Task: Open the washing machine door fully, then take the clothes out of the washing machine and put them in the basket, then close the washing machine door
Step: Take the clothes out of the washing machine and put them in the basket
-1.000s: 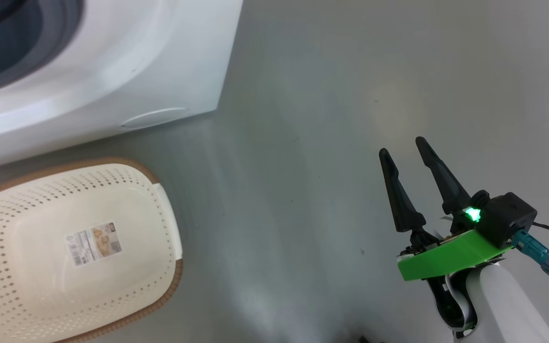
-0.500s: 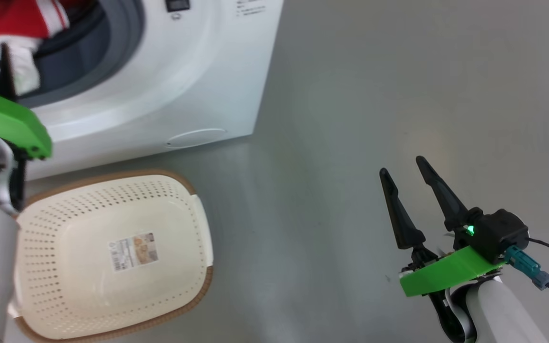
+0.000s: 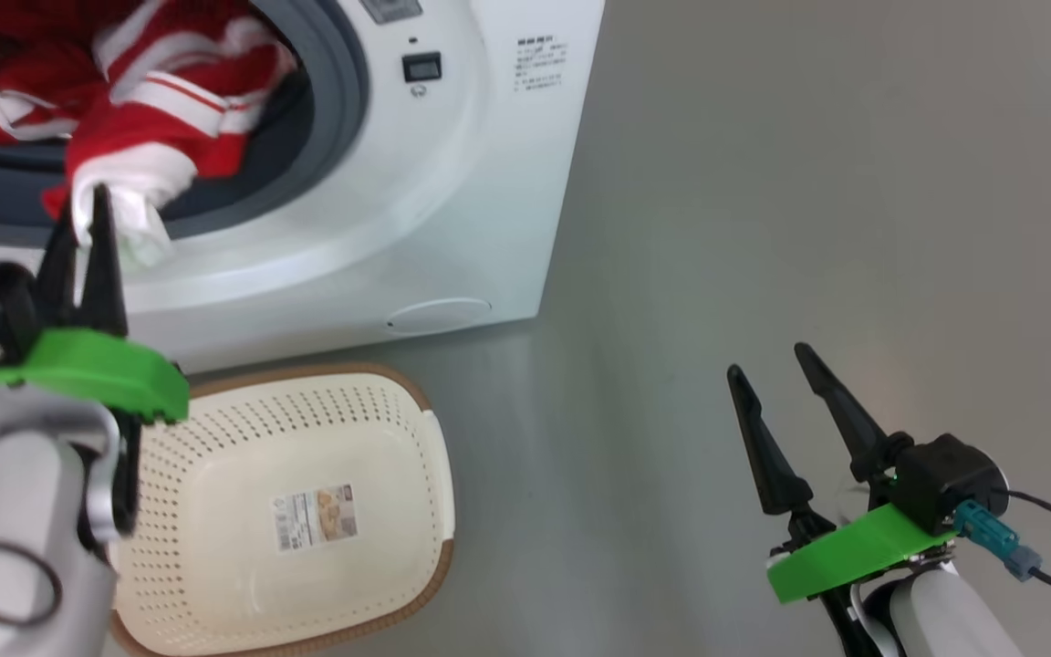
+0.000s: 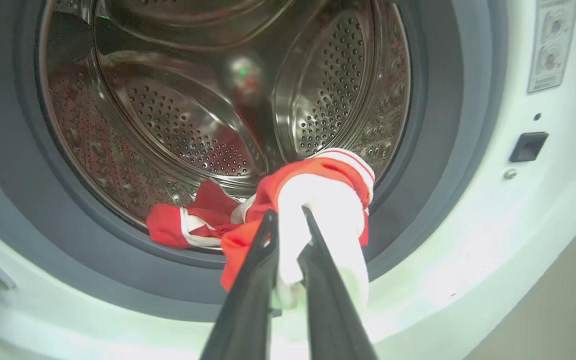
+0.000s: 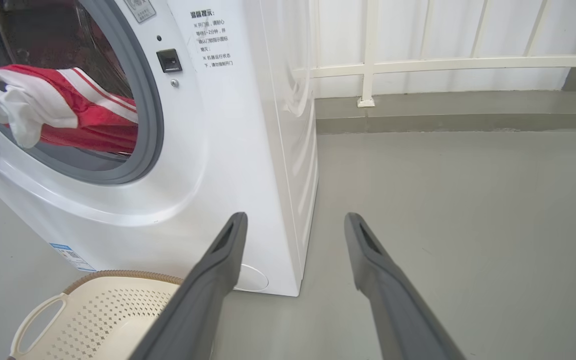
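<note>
**Ana:** Head camera view has shifted a little from a moment ago, and the left gripper [image 3: 86, 219] now shows at the far left, right at the drum mouth.

**Ben:** Is it holding anything?

**Ana:** Yes, its fingers are pinched tight on a white fold of the clothes [image 3: 170, 100]. The rest, red with white stripes, trails back over the grey gasket [image 3: 343, 100] into the steel drum [image 4: 178, 125] of the washing machine [image 3: 452, 182].

**Ben:** And below that?

**Ana:** That's the basket [image 3: 243, 429], upright on the floor [image 3: 808, 182], just in front of the machine. Its paper label [image 3: 316, 517] shows on the bottom.

**Ben:** Over to the right?

**Ana:** That's the right gripper [image 3: 767, 359], well apart from the machine and hovering over grey floor. Its two dark fingers are spread wide and released.
</note>
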Robot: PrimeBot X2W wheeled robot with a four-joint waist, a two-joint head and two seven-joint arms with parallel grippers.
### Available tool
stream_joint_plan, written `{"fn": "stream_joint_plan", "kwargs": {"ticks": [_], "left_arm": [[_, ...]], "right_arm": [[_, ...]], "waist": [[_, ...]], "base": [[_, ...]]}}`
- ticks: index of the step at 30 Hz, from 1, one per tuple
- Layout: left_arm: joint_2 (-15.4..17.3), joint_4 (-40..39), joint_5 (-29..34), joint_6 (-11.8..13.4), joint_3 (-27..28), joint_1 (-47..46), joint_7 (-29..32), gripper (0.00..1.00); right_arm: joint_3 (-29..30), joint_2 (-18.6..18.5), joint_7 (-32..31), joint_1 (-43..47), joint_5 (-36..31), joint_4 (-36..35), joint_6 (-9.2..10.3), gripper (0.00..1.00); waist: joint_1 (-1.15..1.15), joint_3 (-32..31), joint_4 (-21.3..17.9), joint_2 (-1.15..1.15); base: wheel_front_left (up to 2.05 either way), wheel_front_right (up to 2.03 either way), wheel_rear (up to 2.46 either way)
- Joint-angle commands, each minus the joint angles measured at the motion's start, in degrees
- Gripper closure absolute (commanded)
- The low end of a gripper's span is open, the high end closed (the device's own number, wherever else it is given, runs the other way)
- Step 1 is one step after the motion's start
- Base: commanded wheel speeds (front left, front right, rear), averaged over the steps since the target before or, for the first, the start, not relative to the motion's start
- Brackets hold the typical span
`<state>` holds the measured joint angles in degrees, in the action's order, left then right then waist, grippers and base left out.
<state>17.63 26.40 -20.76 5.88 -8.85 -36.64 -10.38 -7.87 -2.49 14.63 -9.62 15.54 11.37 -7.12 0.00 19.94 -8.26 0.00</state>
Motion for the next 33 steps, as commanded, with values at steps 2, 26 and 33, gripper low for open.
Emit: {"fn": "stream_joint_plan", "kwargs": {"ticks": [2,26,33], "left_arm": [[2.83,-7.19,0.42,2.12,2.13,3.77,0.38,1.0],[2.9,-40.81,4.01,12.03,2.87,25.59,2.03,1.0],[3.03,-44.32,4.42,13.09,2.71,28.3,2.84,1.0]], "right_arm": [[-1.29,-0.39,0.37,1.17,-1.18,-0.62,-0.36,0.0],[0.55,-0.39,-2.22,7.15,-3.1,-1.39,-0.36,0.0],[0.85,-0.39,-2.99,8.51,-3.04,-2.44,-0.36,0.0]], "waist": [[0.0,-3.03,1.01,0.0],[0.0,-13.95,3.25,0.0],[0.0,-15.6,3.72,0.0]], "base": [[0.0,0.0,0.0],[0.0,0.0,0.0],[0.0,0.0,0.0]]}}
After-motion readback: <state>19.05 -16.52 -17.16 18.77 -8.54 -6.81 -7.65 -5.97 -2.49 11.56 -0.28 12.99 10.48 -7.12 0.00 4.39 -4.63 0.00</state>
